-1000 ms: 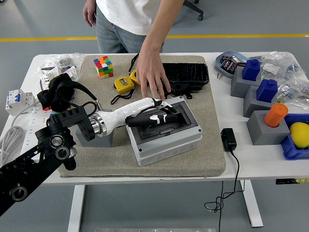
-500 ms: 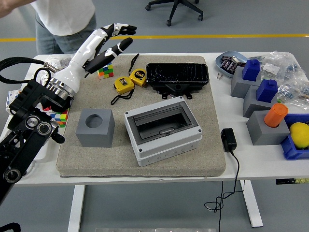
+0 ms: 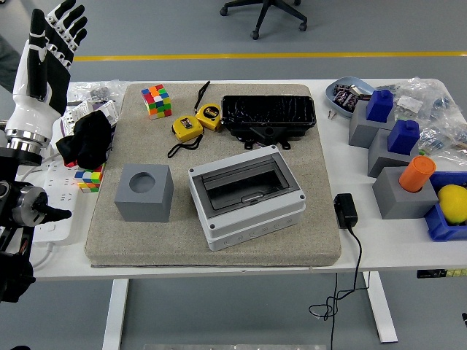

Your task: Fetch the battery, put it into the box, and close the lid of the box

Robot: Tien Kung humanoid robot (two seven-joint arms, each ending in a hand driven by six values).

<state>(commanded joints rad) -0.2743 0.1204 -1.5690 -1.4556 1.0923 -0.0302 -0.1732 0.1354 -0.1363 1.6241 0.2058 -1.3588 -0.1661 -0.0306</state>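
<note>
Fingers (image 3: 64, 20) spread, empty; one box (image 3: 248, 197), two tape measures (image 3: 187, 128).

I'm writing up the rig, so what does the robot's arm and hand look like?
The left hand has a white shell with black jointed fingers, joined by a silver wrist ring to a black arm with round joints. No right arm shows.

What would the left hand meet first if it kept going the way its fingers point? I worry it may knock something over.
The left hand points up, fingers spread; nothing visible lies in that line, though depth is unclear.
</note>
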